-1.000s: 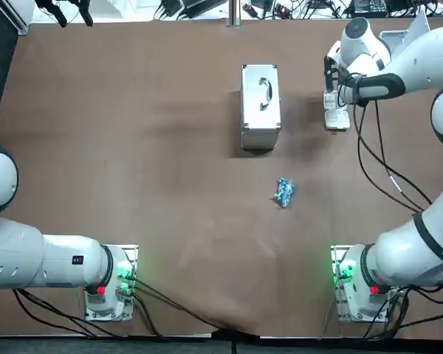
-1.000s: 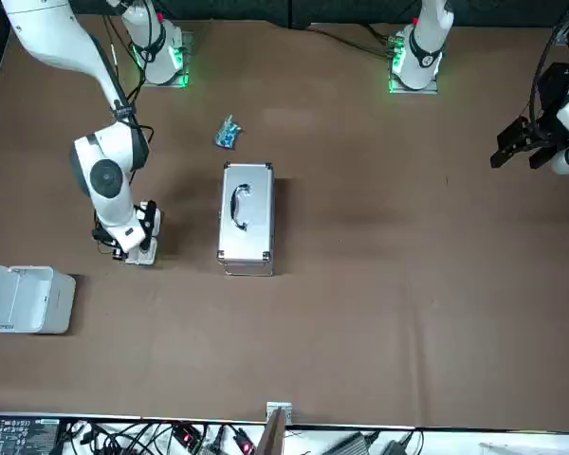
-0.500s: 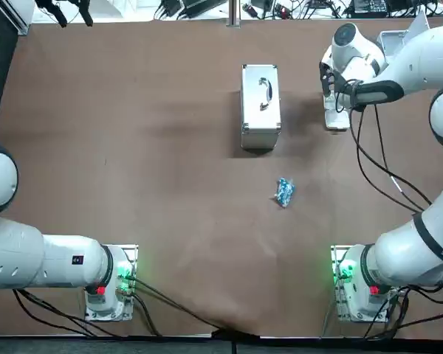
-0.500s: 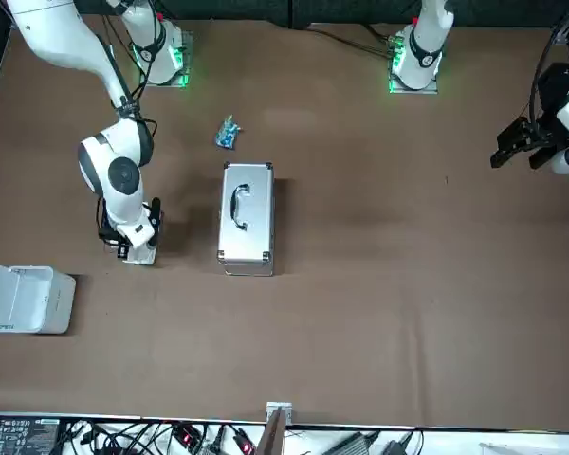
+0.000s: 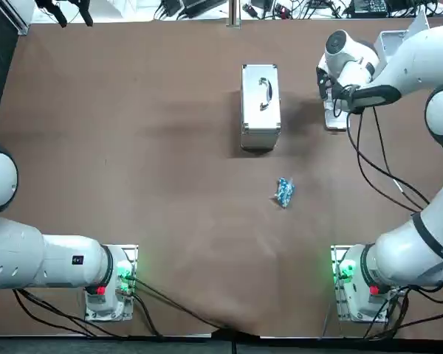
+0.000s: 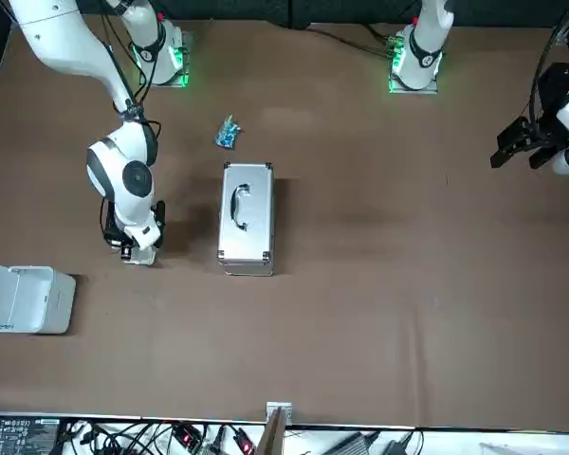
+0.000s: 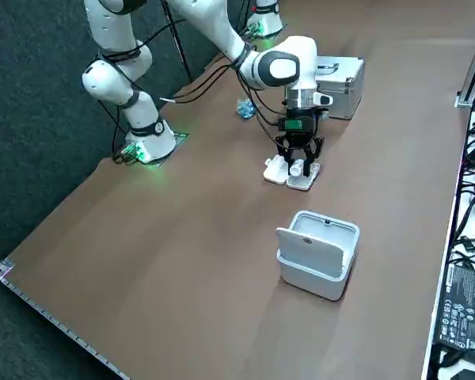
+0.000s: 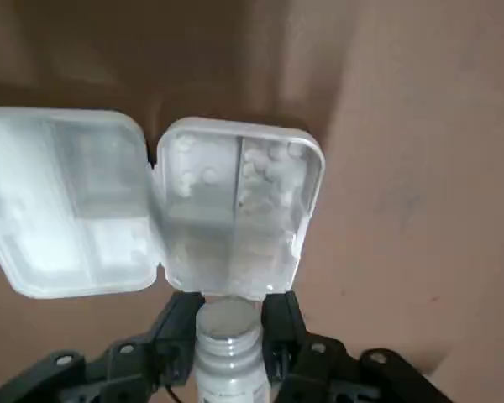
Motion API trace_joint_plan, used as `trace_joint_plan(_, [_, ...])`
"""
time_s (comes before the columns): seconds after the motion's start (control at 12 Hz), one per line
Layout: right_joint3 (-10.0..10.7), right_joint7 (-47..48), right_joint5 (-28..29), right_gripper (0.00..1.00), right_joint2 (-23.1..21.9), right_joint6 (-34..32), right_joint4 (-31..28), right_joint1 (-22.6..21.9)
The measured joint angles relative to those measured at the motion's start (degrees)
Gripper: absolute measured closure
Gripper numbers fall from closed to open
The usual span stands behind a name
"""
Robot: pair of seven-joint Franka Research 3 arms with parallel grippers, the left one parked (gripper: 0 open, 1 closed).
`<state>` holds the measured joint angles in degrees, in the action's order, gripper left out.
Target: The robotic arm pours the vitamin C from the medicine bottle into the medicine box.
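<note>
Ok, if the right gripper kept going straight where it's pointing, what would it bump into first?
Probably the open medicine box. The right gripper, shut on the medicine bottle, points down at its tray, and the bottle's mouth would likely touch first; the gap is hard to judge.

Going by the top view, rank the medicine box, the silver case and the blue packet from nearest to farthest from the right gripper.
Taken from the right gripper, shut on the medicine bottle at the table's far right:
1. medicine box: directly beneath the gripper, lid open.
2. silver case: to the gripper's left, on the far side of mid-table.
3. blue packet: back toward the arm bases, near the centre.
</note>
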<state>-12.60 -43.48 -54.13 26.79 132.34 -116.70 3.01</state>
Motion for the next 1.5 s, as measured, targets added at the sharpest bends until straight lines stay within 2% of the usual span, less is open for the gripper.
trace_joint_plan(0.75, [-0.2, 2.5, -3.6, 0.58, 2.5, -3.8, 1.7, -1.6])
trace_joint_plan(1.08, [-1.6, 3.1, -4.6, 0.58, 2.9, -7.1, 2.4, -2.3])
trace_joint_plan(1.5, [-1.8, 4.0, -6.3, 0.58, 3.6, -9.3, 3.4, -3.6])
